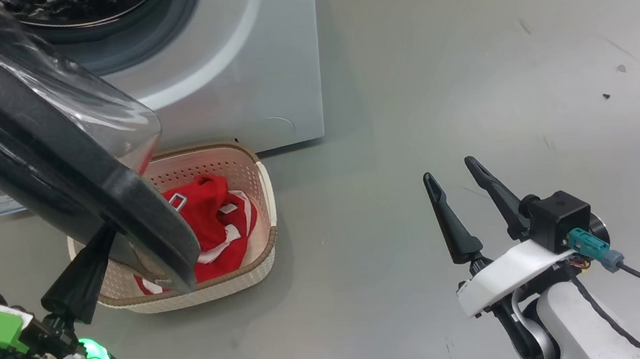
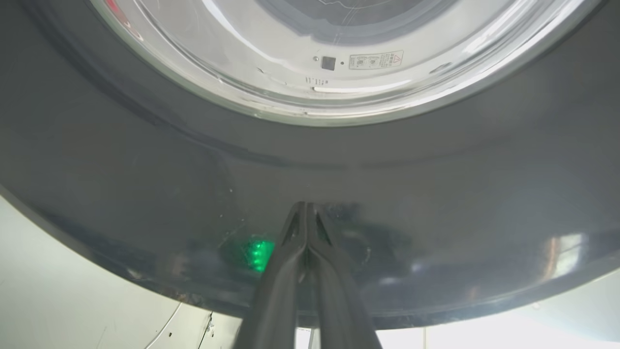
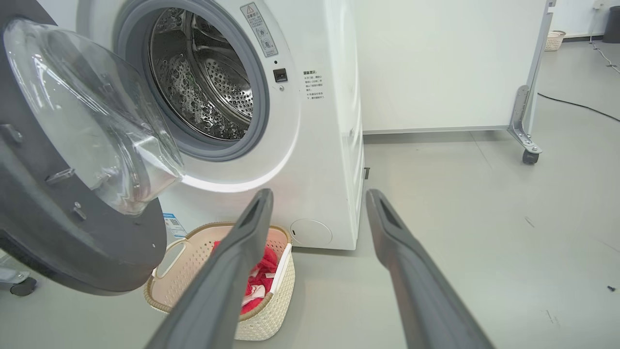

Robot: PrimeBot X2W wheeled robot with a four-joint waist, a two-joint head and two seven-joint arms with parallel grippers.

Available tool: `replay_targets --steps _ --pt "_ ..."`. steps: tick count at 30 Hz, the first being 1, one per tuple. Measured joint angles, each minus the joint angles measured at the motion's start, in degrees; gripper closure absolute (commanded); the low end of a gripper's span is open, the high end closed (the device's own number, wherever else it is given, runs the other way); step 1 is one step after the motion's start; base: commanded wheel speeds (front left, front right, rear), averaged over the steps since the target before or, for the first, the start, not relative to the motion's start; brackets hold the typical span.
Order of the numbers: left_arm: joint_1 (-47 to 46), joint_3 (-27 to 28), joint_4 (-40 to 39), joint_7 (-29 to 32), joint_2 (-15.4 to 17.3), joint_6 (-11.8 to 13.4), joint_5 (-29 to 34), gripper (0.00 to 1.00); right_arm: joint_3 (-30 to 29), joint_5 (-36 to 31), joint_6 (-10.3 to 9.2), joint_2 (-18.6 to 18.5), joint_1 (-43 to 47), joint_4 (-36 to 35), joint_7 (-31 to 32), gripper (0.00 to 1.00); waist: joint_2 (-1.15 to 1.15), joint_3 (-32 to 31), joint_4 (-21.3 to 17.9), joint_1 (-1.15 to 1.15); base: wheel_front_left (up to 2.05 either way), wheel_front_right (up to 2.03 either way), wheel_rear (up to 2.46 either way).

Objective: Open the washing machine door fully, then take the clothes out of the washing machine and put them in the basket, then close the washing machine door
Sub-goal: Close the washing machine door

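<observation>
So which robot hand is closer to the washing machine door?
Left. The left gripper, fingers shut, is right against the black rim of the washing machine door. The right gripper, fingers open, hangs over the floor, well to its right.

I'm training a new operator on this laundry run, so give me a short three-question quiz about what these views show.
1. True or false: the red clothes lie in the basket.
2. The left gripper is: A) open, holding clothes; B) shut, tips against the black rim of the washing machine door; C) shut on the basket's handle.
3. Fill in: the right gripper is ____ and holds nothing.
Key: 1 true; 2 B; 3 open.
</observation>
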Motion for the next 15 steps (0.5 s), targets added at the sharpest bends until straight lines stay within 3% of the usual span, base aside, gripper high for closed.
replay_targets --steps 15 --pt "-4.2 0.4 1.0 -3.3 -1.0 0.4 -1.1 1.0 0.2 1.7 -0.59 0.0 -1.0 -1.8 0.0 0.0 0.0 2.9 -6.8 0.0 0.0 0.0 0.0"
